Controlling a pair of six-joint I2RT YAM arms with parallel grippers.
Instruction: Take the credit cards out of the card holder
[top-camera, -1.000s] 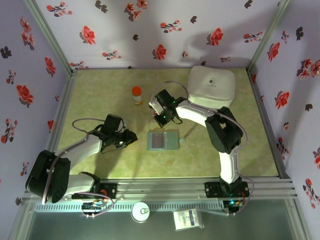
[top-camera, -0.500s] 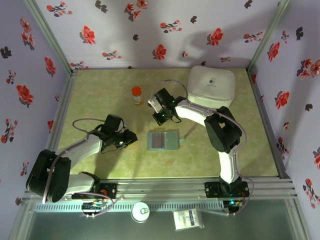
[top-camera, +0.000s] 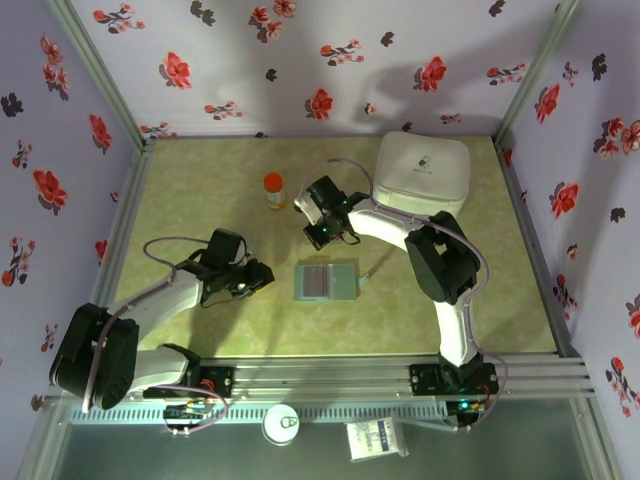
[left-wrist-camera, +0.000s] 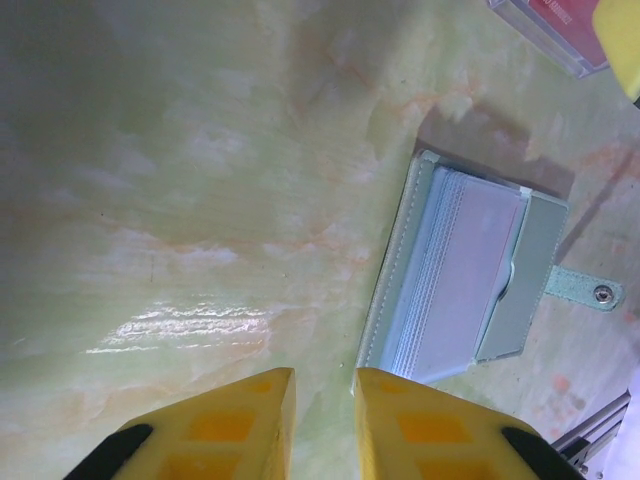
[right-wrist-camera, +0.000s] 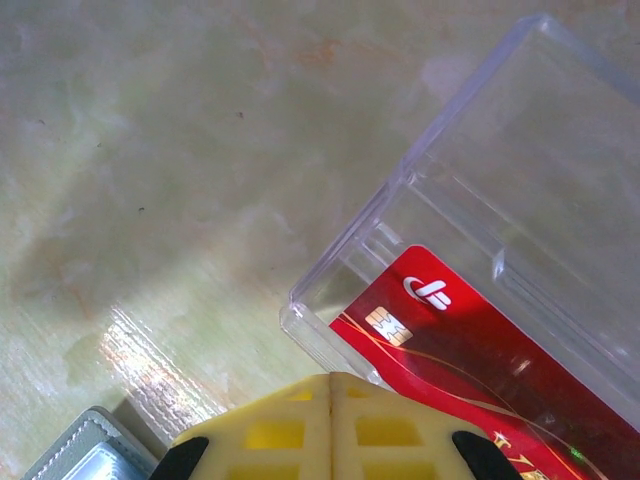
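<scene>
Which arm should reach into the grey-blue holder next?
Probably left: the left pincer hovers slightly open and empty beside the card holder. The right pincer is shut over the clear tray with a red card.

The card holder is lying flat in the middle of the pale green table. It is showing its grey-blue pockets, and a little strap with a snap is sticking out from one side. A red credit card with a gold chip and a white mark is lying inside a clear box near the holder.
</scene>
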